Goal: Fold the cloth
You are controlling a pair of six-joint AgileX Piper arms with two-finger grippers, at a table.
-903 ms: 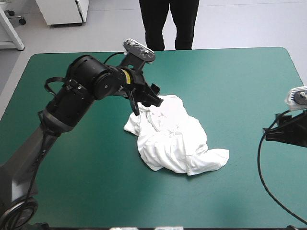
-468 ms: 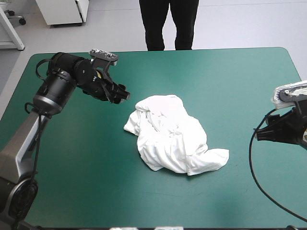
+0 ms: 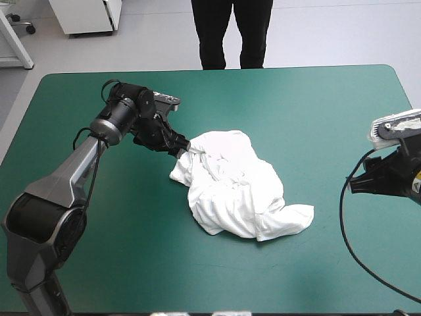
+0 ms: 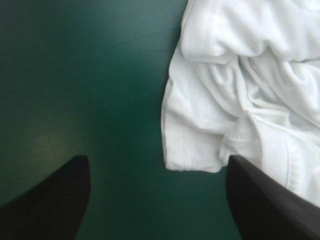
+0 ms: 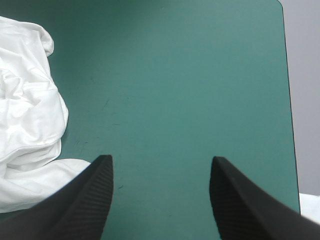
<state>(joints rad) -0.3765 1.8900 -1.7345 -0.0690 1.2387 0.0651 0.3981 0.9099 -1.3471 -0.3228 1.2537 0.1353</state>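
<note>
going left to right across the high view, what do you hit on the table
left gripper, open at the T-shirt's edge → T-shirt, a crumpled white heap → bare teal-green cover → right gripper, open, near the table's right edge

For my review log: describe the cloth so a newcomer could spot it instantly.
On the teal-green table, look near the middle, just ahead of the open left claw. There lies the T-shirt, a crumpled heap and the only white thing lying on it.

I see a plain white T-shirt ahead of my left pincer's black fingers, on the teal-green cover.
</note>
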